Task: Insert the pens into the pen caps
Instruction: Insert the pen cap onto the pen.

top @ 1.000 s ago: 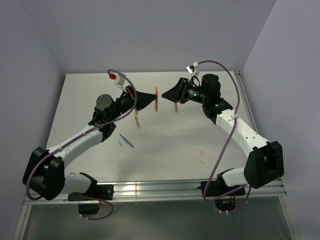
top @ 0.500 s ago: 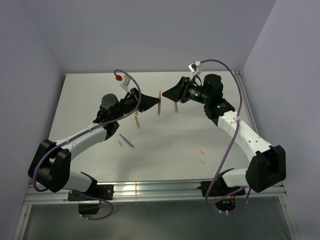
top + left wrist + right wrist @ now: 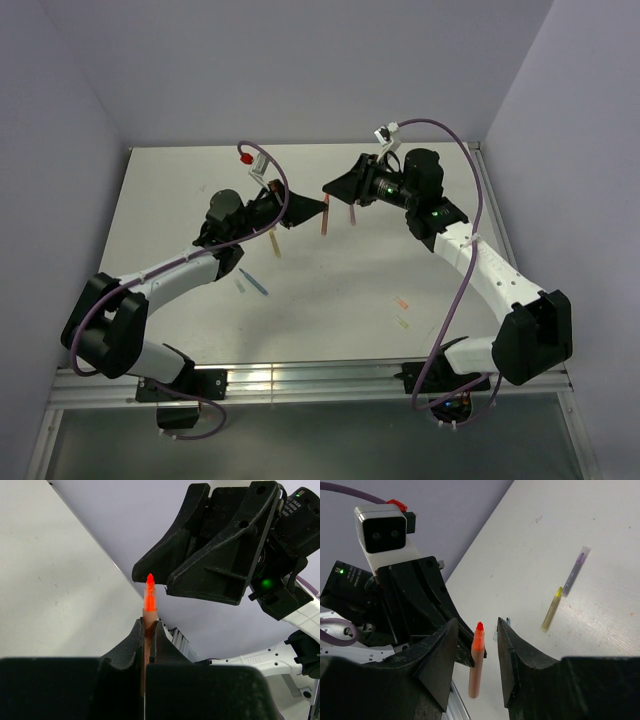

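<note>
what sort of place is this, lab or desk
Most likely a robotics lab test cell: a left arm and right arm bolted at a white table's edge, plain lilac panels boxing it in, loose pens on it.

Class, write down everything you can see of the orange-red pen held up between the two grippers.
The orange-red pen is a thin straight stick: pale peach barrel, bright orange-red collar and pointed tip, uncapped, plastic by the look. It is off the table, tip up in both wrist views. The left gripper is shut on its barrel. Its tip lies between the fingers of the open right gripper, which seem not to touch it.
</note>
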